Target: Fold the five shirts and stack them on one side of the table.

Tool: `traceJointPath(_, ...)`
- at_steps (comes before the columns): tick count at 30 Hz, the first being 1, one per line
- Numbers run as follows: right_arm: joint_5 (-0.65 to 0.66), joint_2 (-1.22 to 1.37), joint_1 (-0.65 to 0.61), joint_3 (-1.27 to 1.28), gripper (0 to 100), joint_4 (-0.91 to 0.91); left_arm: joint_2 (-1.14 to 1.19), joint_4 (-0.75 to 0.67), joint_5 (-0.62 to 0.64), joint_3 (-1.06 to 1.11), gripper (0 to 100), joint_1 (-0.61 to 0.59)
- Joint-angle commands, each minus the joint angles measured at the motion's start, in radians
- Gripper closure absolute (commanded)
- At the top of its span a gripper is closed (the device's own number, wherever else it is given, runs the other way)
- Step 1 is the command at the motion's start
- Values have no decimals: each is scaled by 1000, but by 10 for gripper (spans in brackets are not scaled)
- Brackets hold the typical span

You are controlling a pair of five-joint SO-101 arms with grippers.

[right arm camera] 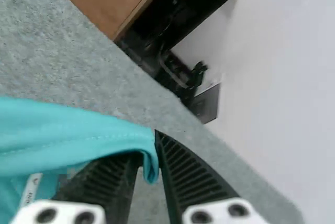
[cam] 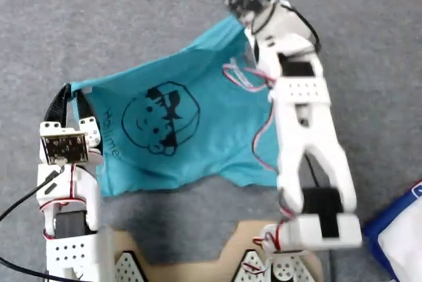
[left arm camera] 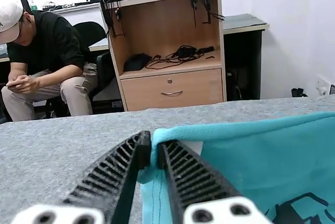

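The left gripper (left arm camera: 153, 156) and right gripper (right arm camera: 148, 164) fingers each pinch a teal shirt (cam: 204, 150) corner, apparently to spread it for folding.

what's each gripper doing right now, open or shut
Left gripper: shut on an edge of the shirt.
Right gripper: shut on another edge of the shirt.

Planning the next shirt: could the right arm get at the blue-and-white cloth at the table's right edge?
Probably not yet: its hand is shut on the teal shirt; the blue-and-white cloth lies unobstructed.
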Motion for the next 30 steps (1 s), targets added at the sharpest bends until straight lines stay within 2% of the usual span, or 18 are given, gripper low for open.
traceJointPath(1,-81,116,5,-262,994,127,-1,-14,2,-21,980,3)
traceJointPath(5,-129,249,5,-455,994,249,19,-14,25,-64,980,3)
traceJointPath(9,-169,331,5,-591,994,331,173,5,97,-172,980,-14)
traceJointPath(20,-206,410,-28,-697,993,361,960,14,304,-773,980,-26)
traceJointPath(25,-198,440,-33,-699,993,354,1308,20,325,-1046,980,-28)
traceJointPath(30,-198,456,-24,-700,993,273,1567,20,325,-1240,980,-29)
